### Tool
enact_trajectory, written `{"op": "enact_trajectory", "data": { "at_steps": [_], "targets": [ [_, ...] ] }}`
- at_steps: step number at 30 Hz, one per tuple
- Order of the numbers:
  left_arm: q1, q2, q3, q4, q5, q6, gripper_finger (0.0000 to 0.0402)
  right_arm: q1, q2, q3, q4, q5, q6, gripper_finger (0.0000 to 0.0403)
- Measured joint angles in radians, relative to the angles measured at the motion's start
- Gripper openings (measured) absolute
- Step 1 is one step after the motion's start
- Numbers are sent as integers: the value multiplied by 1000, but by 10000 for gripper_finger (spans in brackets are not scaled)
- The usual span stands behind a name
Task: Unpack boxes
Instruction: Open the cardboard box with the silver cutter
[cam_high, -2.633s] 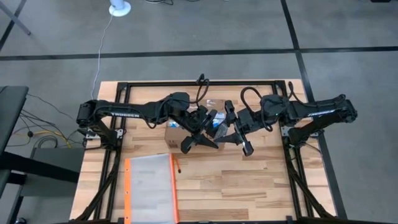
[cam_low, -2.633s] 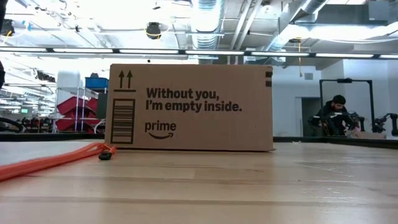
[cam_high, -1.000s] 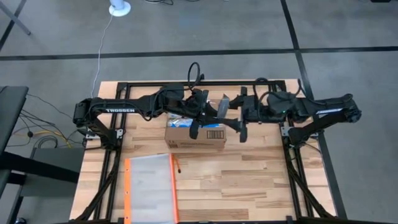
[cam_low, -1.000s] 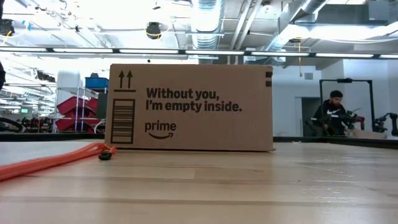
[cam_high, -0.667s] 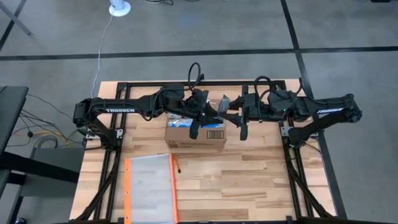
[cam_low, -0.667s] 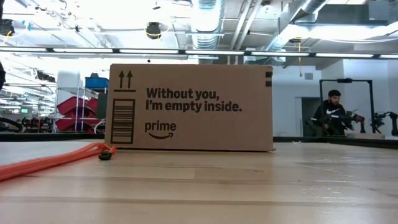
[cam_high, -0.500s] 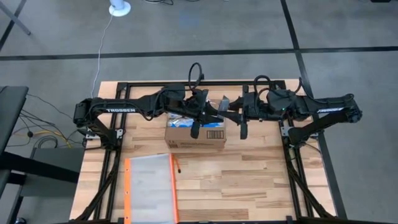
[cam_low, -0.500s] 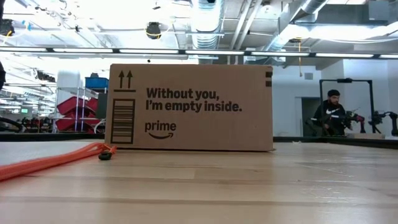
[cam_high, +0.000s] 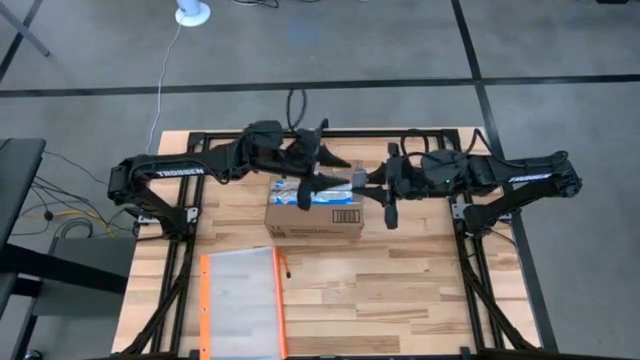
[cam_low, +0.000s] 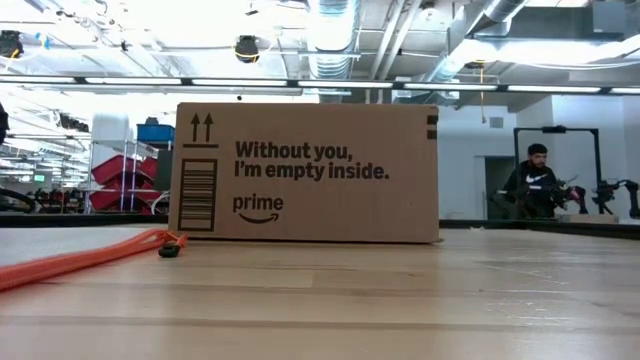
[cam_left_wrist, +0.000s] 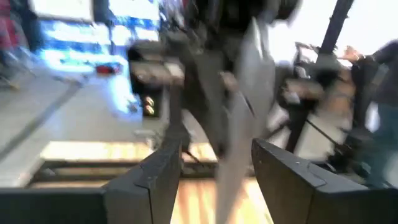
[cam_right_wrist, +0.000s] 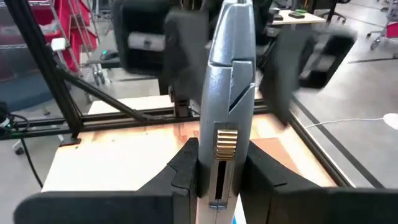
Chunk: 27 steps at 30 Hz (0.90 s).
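Note:
The brown cardboard box (cam_high: 315, 215) stands on its bottom mid-table; its printed side (cam_low: 305, 175) faces the near edge. A silver utility knife (cam_right_wrist: 230, 74) is level above the box's right end, with my right gripper (cam_right_wrist: 222, 157) shut on it, coming from the right (cam_high: 372, 182). My left gripper (cam_left_wrist: 214, 163) is open, and its fingers stand on either side of the knife's far end (cam_left_wrist: 245, 93) without touching it; it comes from the left (cam_high: 318, 182). The low view shows neither gripper. My right gripper pinches the knife's handle (cam_right_wrist: 239, 155) between its two fingers, just behind the gold ribbed slider. The fingers are about level, coming from the table's right side, and lie along the knife. The knife sticks out past the fingertips toward the left arm, lifted clear of the box.
A clear pouch with an orange edge (cam_high: 240, 300) lies flat at the near left, its orange edge (cam_low: 80, 262) low in front of the box. Black frame rails (cam_high: 470, 250) run along the table's sides. Bare wood (cam_high: 400, 290) lies at the near right. A person (cam_low: 535, 185) sits far behind the table.
My left gripper has swung toward the table's far edge and turned, so that its open fingers now stand around the knife's tip; it is blurred with motion. The knife in my right gripper now points toward the left arm. The box has stayed put.

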Motion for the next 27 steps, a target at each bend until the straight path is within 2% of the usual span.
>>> {"op": "enact_trajectory", "data": {
  "at_steps": [6, 17, 27],
  "targets": [
    [-2, 9, 1, 59, 2, -35, 181, 0, 5, 1, 29, 1, -8, 60],
    [-23, 9, 0, 73, 27, -89, 183, -8, 13, 2, 47, -3, -51, 60],
    [-30, 12, 0, 94, 32, -77, 183, -28, 16, 2, 62, -3, -55, 60]
  ]
}}
